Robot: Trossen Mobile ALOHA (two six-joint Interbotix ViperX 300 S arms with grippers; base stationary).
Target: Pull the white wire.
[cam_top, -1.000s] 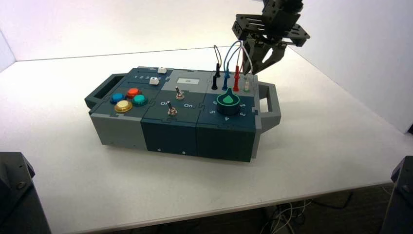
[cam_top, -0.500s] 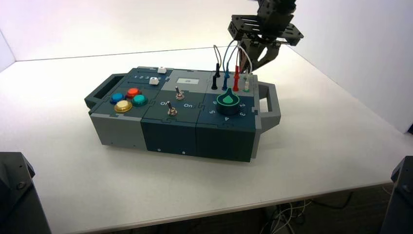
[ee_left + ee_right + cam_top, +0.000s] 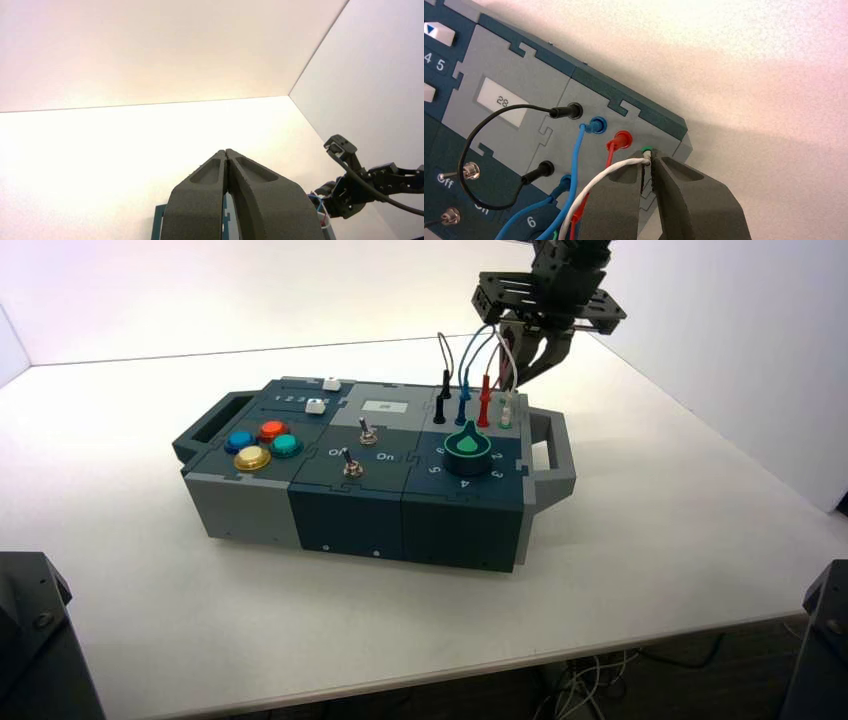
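The white wire [image 3: 509, 362] loops up from the far right corner of the box [image 3: 350, 510], beside the red, blue and black looped wires. My right gripper [image 3: 522, 368] hangs over that corner. In the right wrist view the right gripper [image 3: 650, 159] is shut on the white wire [image 3: 626, 162] at its whitish plug, which sits in a green-ringed socket [image 3: 647, 149]. The wire's other plug stands in its socket in front [image 3: 507, 417]. My left gripper [image 3: 226, 152] is shut and empty, parked away from the box.
The red wire [image 3: 610, 150], blue wire [image 3: 580, 145] and black wire [image 3: 474, 135] are plugged in next to the white one. A green knob [image 3: 467, 448] sits in front of the wires. The display [image 3: 502, 101] reads 28. The box's right handle [image 3: 555, 450] is below the gripper.
My right gripper has moved slightly left over the wires and its fingers have closed from open onto the white wire's far plug. The box has not moved.
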